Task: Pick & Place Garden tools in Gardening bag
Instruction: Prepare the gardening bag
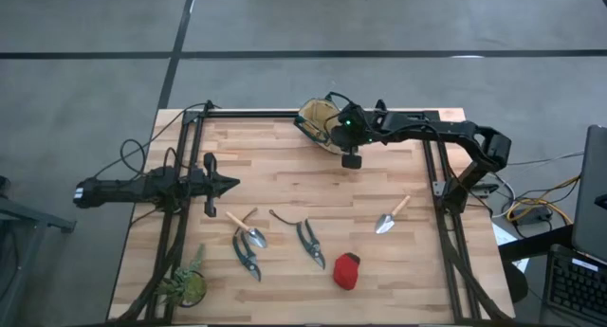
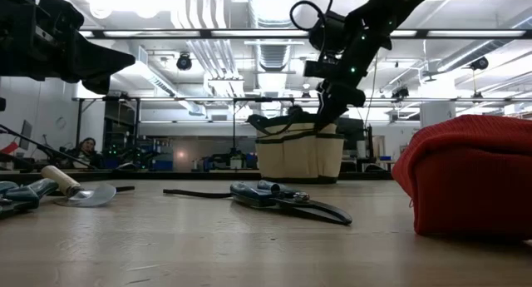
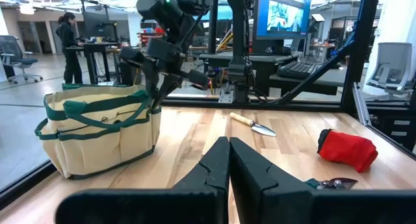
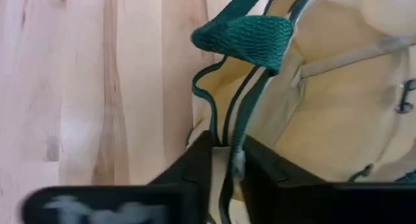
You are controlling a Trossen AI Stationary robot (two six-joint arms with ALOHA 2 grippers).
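Observation:
The tan gardening bag point(image 1: 315, 117) with green trim stands at the table's far edge; it also shows in the low view point(image 2: 298, 156) and the left wrist view point(image 3: 97, 130). My right gripper point(image 1: 334, 133) is shut on its rim. Two trowels point(image 1: 248, 228) point(image 1: 391, 216), two pruning shears point(image 1: 247, 256) point(image 1: 310, 243) and a red item point(image 1: 346, 270) lie on the table's near half. My left gripper point(image 1: 233, 184) is shut and empty above the table's left side. My right gripper pinches the bag's green-trimmed rim point(image 4: 231, 160) between its two fingers, one finger point(image 4: 195, 167) outside the wall and the other point(image 4: 263, 175) on the inner side. The fingers come from above, slanting down. The bag's base rests on the table.
A green leafy plant-like thing point(image 1: 185, 285) lies at the near left corner. Black frame rails run along the table's left point(image 1: 171, 223) and right point(image 1: 446, 223) sides. Bare wood lies between the bag and the tools.

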